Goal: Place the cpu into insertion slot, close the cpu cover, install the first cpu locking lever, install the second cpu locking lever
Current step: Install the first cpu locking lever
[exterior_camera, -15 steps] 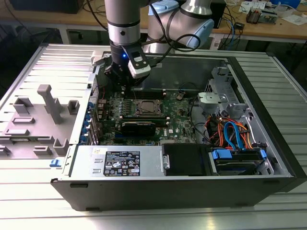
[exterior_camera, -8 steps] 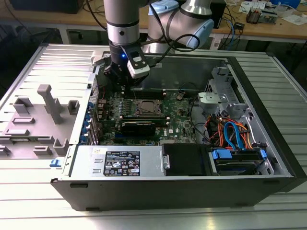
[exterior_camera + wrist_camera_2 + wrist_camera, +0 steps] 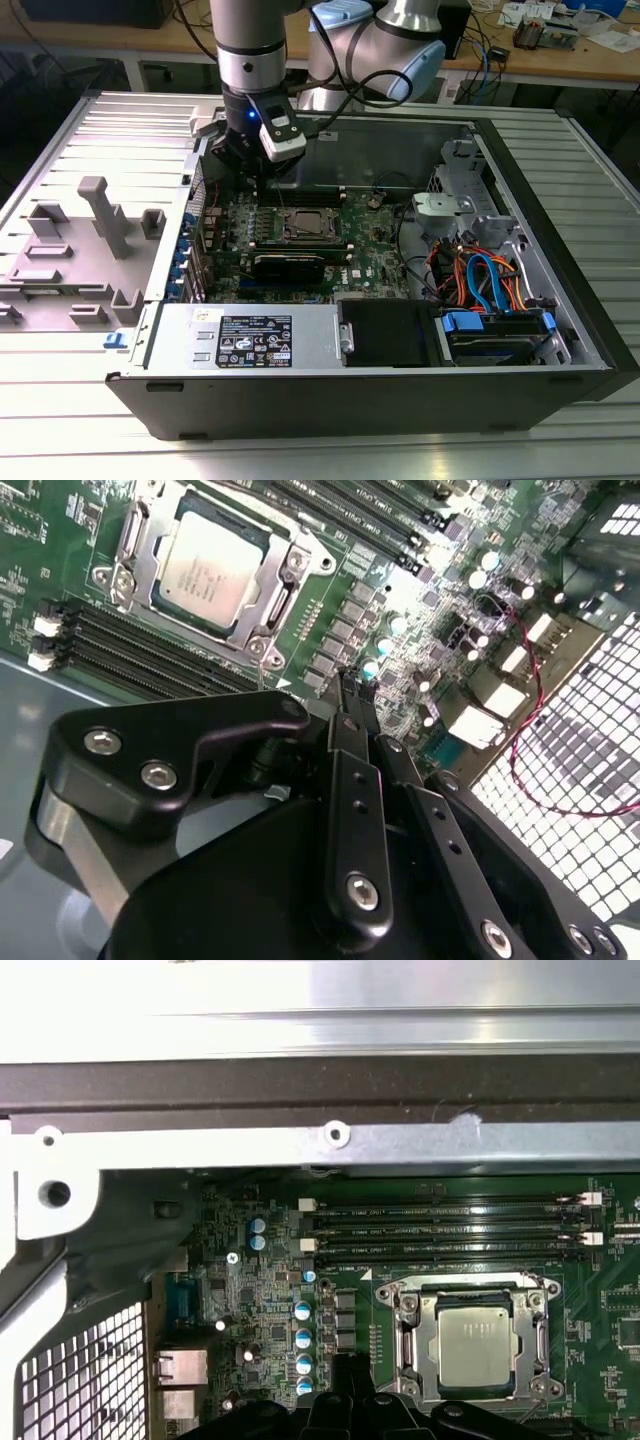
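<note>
1. The desk [image 3: 60,440], ribbed metal, carries an open case [image 3: 400,400] lying on its side.
2. The case holds a green board [image 3: 370,245]. Toward the exterior view's right it also holds a bundle of orange and blue cables [image 3: 480,280].
3. The gripper [image 3: 350,685] hangs inside the case, just above the board. It is beside the slot [image 3: 400,1305] on the side toward the rear ports [image 3: 180,1368], and touches neither. In the exterior view it is to the slot's left. Its fingertips are pressed together with nothing between them.
4. Four long black memory slots [image 3: 440,1230] run just beside the slot.
5. The slot sits mid-board, its silver rim bolted at the corners.
6. The cover [image 3: 428,1345] lies flat on the slot, its frame around the chip's edges. I cannot tell whether the levers are latched.
7. The cpu [image 3: 475,1345] lies seated in the slot, its dull silver top showing through the cover's window in both wrist views.
</note>
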Motion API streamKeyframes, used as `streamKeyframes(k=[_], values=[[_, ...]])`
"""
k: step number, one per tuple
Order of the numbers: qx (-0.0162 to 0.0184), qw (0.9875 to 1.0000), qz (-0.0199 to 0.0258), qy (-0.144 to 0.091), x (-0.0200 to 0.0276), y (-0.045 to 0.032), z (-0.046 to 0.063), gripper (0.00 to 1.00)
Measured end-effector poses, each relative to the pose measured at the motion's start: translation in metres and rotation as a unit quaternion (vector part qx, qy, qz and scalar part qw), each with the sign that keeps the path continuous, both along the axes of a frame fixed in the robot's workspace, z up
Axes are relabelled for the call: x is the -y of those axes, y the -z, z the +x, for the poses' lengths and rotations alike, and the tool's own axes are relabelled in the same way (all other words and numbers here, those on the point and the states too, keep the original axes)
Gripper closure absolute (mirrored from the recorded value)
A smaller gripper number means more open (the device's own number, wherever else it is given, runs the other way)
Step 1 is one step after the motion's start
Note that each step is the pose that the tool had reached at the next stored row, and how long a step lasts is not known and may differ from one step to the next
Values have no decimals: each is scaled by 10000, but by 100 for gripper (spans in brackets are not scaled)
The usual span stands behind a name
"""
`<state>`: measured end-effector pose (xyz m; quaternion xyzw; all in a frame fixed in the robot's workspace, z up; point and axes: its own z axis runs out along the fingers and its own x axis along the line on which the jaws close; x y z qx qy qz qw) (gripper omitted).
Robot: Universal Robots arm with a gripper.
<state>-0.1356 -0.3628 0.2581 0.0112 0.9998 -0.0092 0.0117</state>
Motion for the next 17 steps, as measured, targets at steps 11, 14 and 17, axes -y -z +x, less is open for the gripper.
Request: streamKeyframes(k=[11,14,17], values=[[-16,9999,1,-109,-56,1,0,89],[-17,10000,0,-59,-73,1,0,89],[-17,10000,0,-58,-79,2,-1,89]])
